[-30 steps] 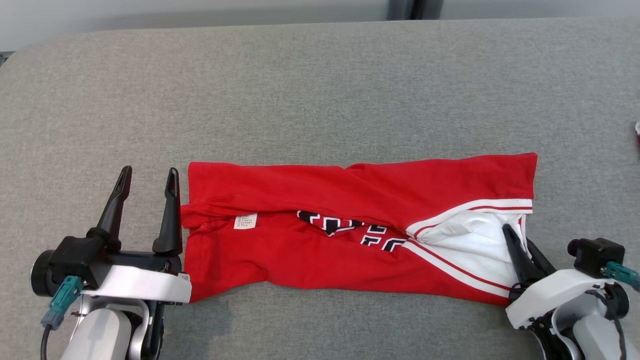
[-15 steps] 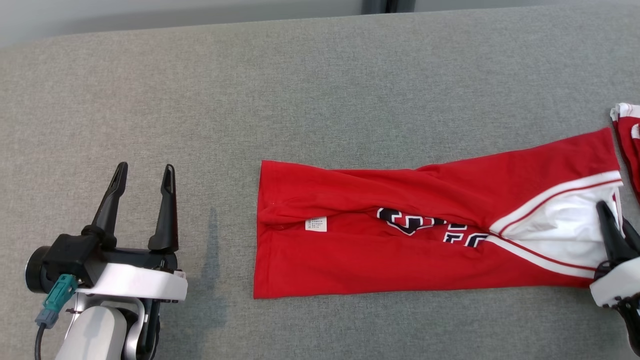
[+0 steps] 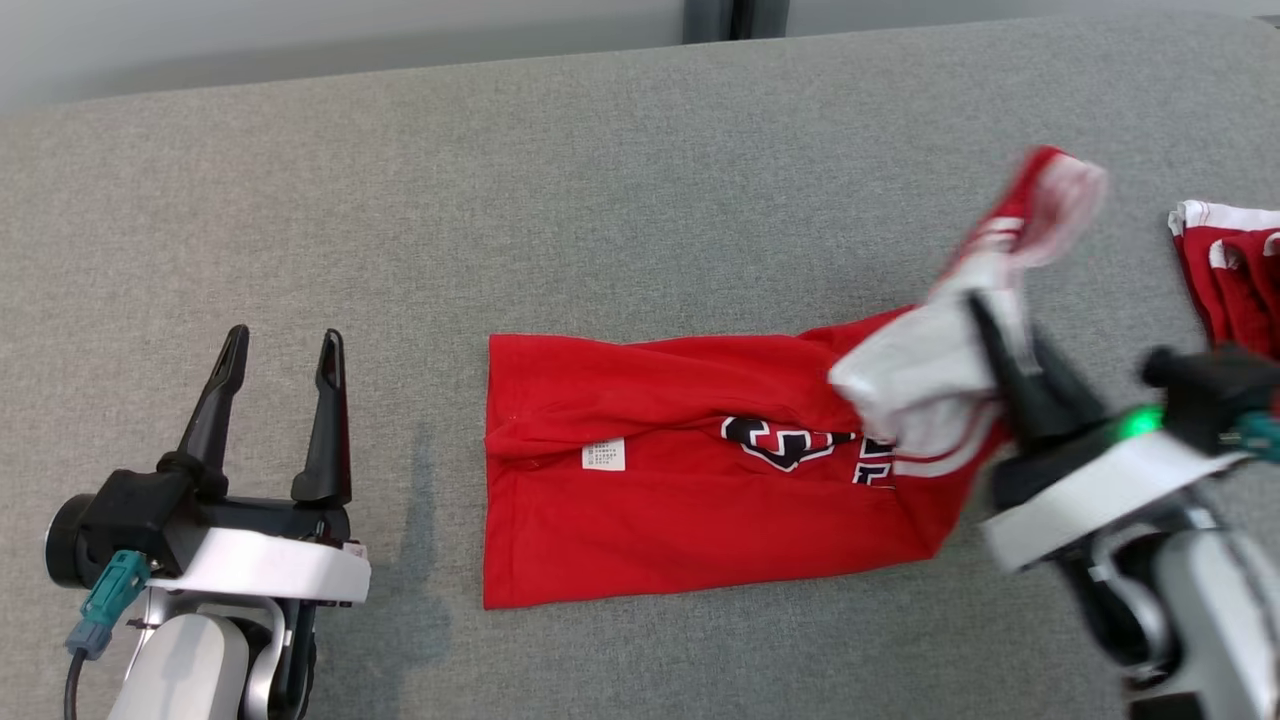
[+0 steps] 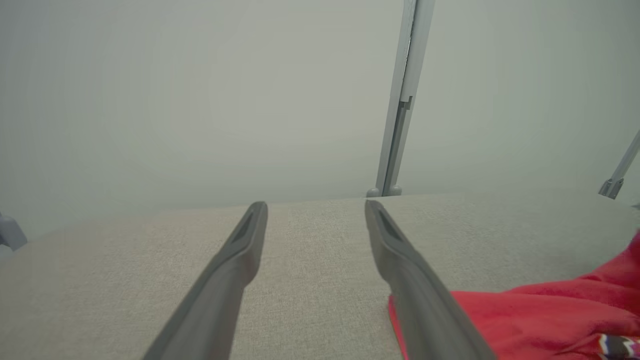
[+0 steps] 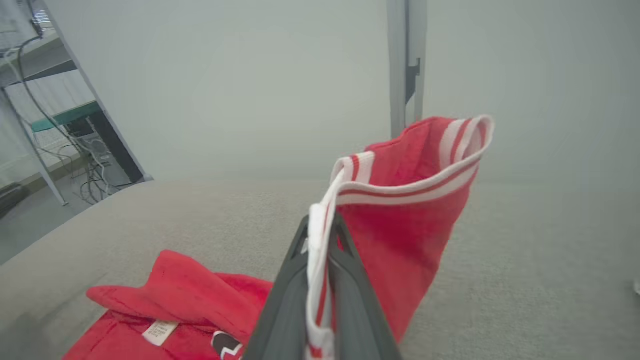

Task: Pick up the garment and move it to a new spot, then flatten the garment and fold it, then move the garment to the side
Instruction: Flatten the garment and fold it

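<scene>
**Change since the earlier frame:** the striped end of the garment [image 3: 680, 500] had lain flat on the table [image 3: 600, 200] in my right claw [image 3: 1003, 320]. It was now up off the table and swung in over the garment's middle. That part of the head view was blurred, so I judged myself mid-swing. The view itself had also shifted a little.

**Right claw:** shut tight on the white-striped hem, which stood up past my fingertips in the right wrist view.

**Left claw** [image 3: 284, 333]**:** wide, holding nothing, hovering near the garment's left edge but apart from it.

**Garment:** a long red strip lying across the middle of the table. The left part was flat, with a label [image 3: 604, 455] and dark lettering showing where the two long flaps met. The right part was lifted.

**Second red piece** [image 3: 1235, 270]**:** at the table's right edge, well apart from my work. What it was I could not tell.

**Progress, as I judged it:**
- Done: the moving and flattening looked finished, and the lengthwise folds too.
- In hand: the crosswise fold was under way.
- Left to do: lay the raised end down on the left part, let go, perhaps fold again, then shift the bundle to the side.
</scene>
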Controlling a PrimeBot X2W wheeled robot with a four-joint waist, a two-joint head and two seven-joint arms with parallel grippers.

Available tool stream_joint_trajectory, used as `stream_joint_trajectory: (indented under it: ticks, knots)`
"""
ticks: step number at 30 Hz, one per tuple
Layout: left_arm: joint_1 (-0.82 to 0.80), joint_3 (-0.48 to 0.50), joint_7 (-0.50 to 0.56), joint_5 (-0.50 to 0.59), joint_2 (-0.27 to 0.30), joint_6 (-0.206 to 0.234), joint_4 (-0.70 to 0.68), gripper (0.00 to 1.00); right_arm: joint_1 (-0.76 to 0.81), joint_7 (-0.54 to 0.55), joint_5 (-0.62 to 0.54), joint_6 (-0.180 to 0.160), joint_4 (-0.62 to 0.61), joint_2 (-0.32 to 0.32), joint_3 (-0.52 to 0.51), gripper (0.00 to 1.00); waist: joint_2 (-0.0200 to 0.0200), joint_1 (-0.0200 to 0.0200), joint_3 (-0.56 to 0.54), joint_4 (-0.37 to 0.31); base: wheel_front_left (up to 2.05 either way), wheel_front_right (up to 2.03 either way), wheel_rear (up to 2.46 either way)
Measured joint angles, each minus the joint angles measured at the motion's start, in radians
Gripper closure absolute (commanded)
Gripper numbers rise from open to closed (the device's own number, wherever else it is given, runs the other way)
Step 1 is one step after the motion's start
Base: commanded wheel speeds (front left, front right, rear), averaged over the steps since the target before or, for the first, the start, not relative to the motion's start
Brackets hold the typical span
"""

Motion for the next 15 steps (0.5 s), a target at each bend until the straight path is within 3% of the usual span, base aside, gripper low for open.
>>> stream_joint_trajectory:
  ticks: [6, 11, 15]
  knots:
    - [-0.013, -0.016, 0.000, 0.000, -0.004, -0.008, 0.006, 0.00, -0.043, 0.086, -0.050, 0.000, -0.082, 0.119, 0.170, 1.00, 0.0000, 0.0000, 0.002, 0.008, 0.00, 0.00, 0.00]
    - [-0.032, -0.029, 0.000, 0.000, -0.019, -0.015, 0.014, 0.00, -0.093, 0.094, -0.053, 0.000, -0.001, 0.200, 0.281, 1.00, 0.0000, 0.0000, 0.010, 0.041, 0.00, 0.00, 0.00]
    - [-0.037, -0.034, 0.000, 0.000, -0.031, -0.022, 0.021, 0.00, -0.131, 0.074, -0.032, 0.000, 0.099, 0.229, 0.355, 1.00, 0.0000, 0.0000, 0.021, 0.069, 0.00, 0.00, 0.00]
